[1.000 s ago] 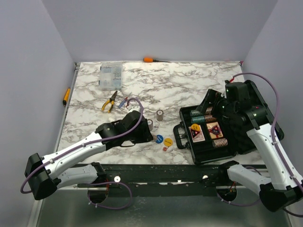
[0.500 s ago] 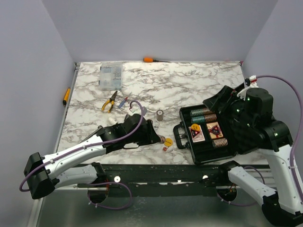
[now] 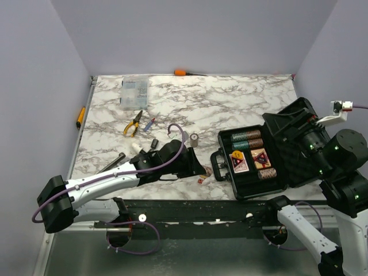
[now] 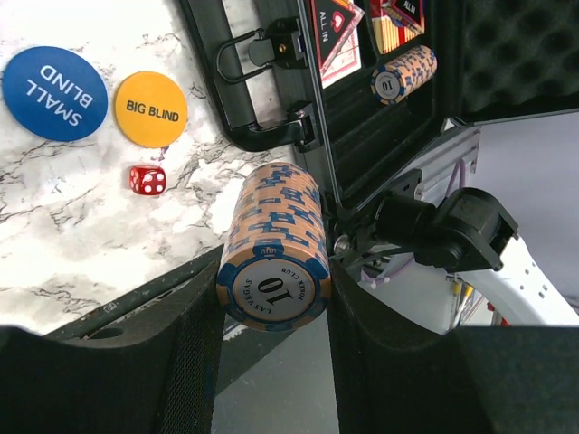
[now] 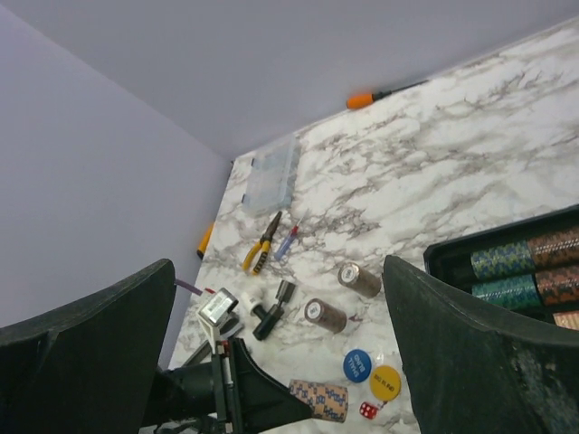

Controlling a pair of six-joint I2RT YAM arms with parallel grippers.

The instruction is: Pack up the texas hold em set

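Observation:
My left gripper [image 4: 276,362] is shut on an orange-and-blue chip stack [image 4: 276,249] marked 10. It holds the stack on its side well above the table, by the handle of the open black case [image 3: 253,185]. The stack also shows in the right wrist view [image 5: 318,400]. The case holds teal and brown stacks [image 3: 246,140], two card decks [image 3: 238,162] and an orange stack [image 3: 265,172]. The blue disc [image 4: 54,92], yellow disc [image 4: 151,108] and red die [image 4: 147,179] lie on the table. My right gripper [image 5: 279,264] is open and empty, raised high over the case.
Two brown chip stacks [image 5: 359,279] [image 5: 326,316] lie on the marble left of the case. Farther back are yellow-handled pliers [image 3: 133,123], a clear parts box [image 3: 134,92] and an orange-handled screwdriver [image 3: 184,72]. The case lid [image 3: 296,146] stands open at the right.
My left gripper has moved right toward the case handle with the chip stack. My right arm has risen and pulled back to the right, away from the case.

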